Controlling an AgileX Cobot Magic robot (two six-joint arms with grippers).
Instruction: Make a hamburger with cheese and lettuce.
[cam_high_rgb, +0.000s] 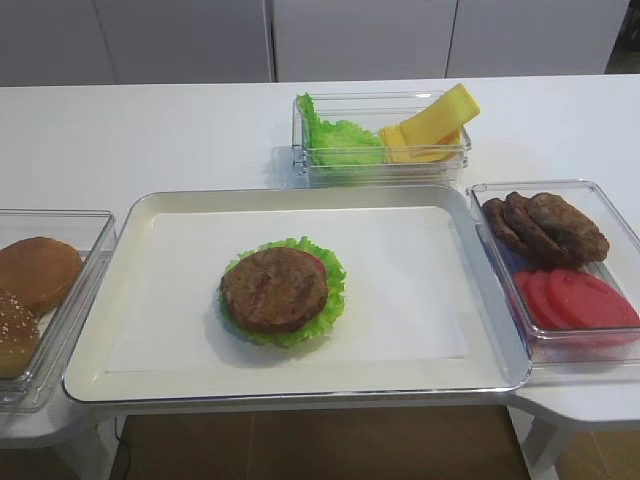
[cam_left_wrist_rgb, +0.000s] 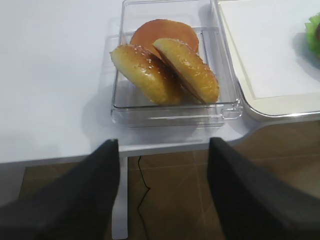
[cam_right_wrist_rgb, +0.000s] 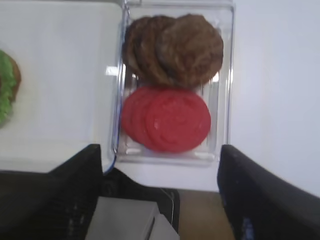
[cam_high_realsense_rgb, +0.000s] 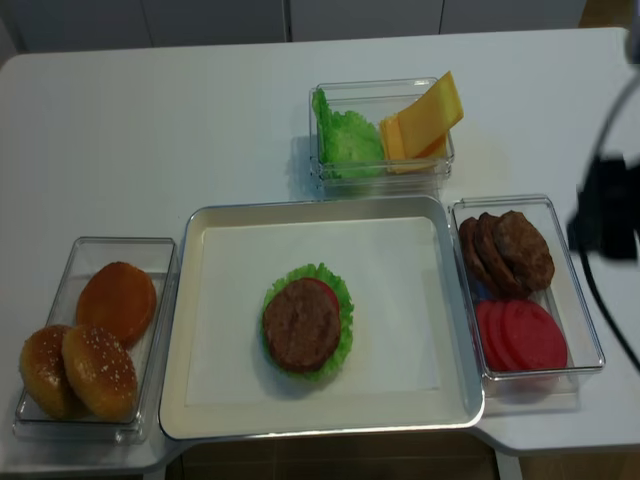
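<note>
The hamburger (cam_high_rgb: 276, 290) (cam_high_realsense_rgb: 305, 322) lies in the middle of the tray (cam_high_rgb: 300, 197): a brown patty on a red tomato slice and a frilly lettuce leaf. Its green edge shows at the left in the right wrist view (cam_right_wrist_rgb: 5, 87) and at the right in the left wrist view (cam_left_wrist_rgb: 315, 32). The cheese (cam_high_rgb: 430, 125) (cam_high_realsense_rgb: 425, 118), yellow slices, leans in a clear box behind the tray. My right gripper (cam_right_wrist_rgb: 160, 150) is open and holds nothing, off the table's front edge before the patty box. My left gripper (cam_left_wrist_rgb: 164, 142) is open and holds nothing, before the bun box.
Loose lettuce (cam_high_rgb: 335, 140) shares the cheese box. A clear box on the right holds brown patties (cam_high_rgb: 545, 225) (cam_right_wrist_rgb: 175, 47) and tomato slices (cam_high_rgb: 575, 300) (cam_right_wrist_rgb: 167, 120). A left box holds bun halves (cam_high_realsense_rgb: 95, 345) (cam_left_wrist_rgb: 165, 67). A dark blurred shape with a cable (cam_high_realsense_rgb: 605, 215) hangs at the right edge.
</note>
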